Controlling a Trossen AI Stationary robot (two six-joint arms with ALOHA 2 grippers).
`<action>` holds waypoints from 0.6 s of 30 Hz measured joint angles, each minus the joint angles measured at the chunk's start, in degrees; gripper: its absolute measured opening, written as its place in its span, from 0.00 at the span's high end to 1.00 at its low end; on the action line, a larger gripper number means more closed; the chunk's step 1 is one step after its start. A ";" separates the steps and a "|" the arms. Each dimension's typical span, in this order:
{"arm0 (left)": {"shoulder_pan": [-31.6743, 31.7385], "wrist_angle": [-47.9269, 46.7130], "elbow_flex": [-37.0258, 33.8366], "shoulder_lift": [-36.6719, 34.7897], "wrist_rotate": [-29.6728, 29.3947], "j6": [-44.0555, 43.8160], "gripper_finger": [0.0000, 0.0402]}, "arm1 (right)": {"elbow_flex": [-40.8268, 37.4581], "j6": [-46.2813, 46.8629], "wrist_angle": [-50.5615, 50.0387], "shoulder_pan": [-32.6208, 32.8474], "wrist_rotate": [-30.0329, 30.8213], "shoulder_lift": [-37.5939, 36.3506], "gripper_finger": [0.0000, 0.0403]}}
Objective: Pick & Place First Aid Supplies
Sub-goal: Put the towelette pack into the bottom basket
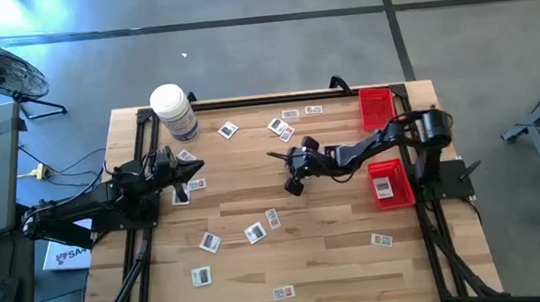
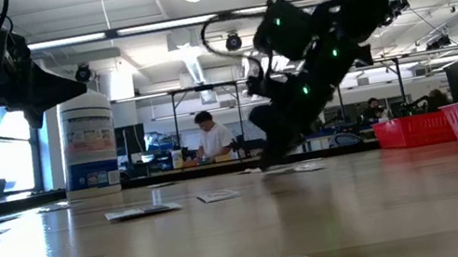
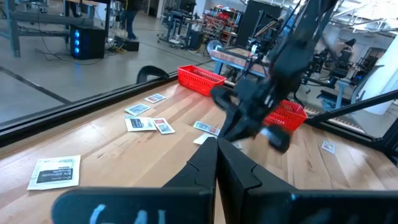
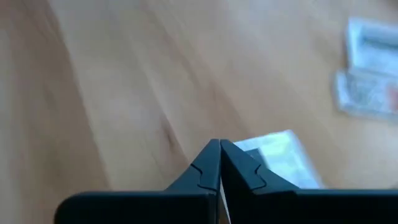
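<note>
Table (image 1: 342, 264): wooden, bearing scattered packets.
Right gripper (image 1: 273, 156): mid-table, fingers pressed together at a packet; whether it is pinched is unclear.
Left gripper (image 1: 198, 166): waiting, fingers together.
Packets (image 1: 209, 242): light, flat, slippery; take by an edge.

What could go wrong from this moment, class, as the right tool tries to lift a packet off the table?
1. The right tool is shut at the edge of a flat packet; so thin a hold may slip.
2. Other packets lie close by and could be knocked.
3. The red basket is some way off, so the packet could drop on the way.
</note>
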 joint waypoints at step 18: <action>-0.01 0.00 0.00 0.00 -0.02 0.00 1.00 | 0.27 31.31 -63.53 11.98 10.98 -40.02 1.00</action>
